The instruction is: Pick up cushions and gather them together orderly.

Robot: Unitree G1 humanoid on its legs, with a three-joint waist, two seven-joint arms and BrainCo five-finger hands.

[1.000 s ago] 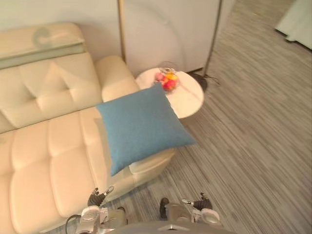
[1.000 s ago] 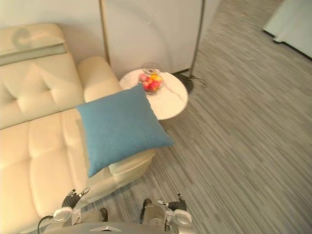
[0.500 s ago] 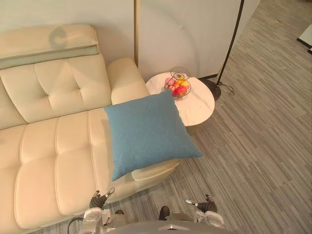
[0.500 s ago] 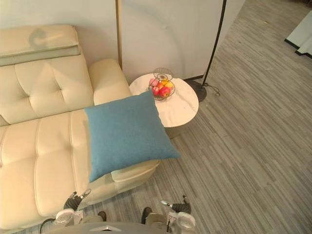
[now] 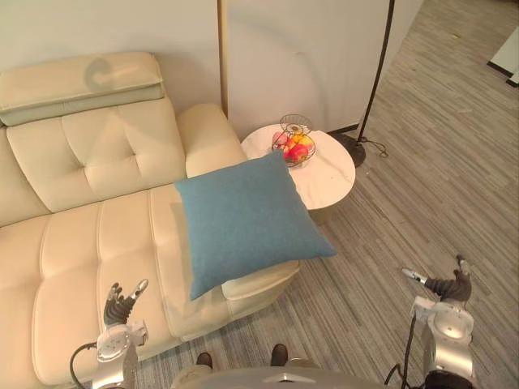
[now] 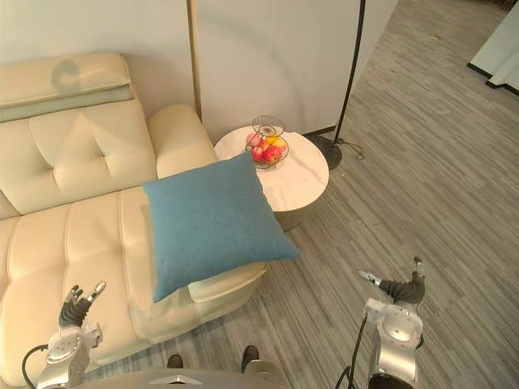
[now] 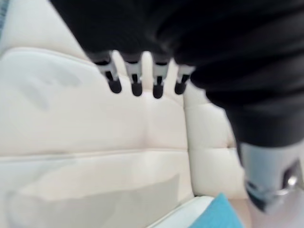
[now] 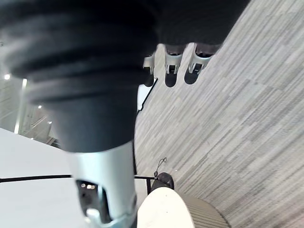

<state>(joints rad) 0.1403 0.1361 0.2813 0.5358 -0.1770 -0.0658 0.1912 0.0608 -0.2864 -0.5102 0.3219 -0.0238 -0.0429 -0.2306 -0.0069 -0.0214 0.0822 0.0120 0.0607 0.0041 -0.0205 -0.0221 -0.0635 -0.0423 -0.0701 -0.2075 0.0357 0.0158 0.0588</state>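
Cushion [image 5: 243, 219] overhangs the end of the sofa [image 5: 81, 243]: probably soft, light, saggy; grip opposite edges. My left hand [image 5: 120, 304] and right hand [image 5: 446, 285] are spread, empty.

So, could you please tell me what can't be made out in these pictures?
Sofa seat under the blue cushion: hidden by the cushion, both eye views.
Sofa's left end: cut off by the eye views' left edge.
Floor lamp top: cut off by the top edge.
Fruit in the wire basket: too small to tell kinds.
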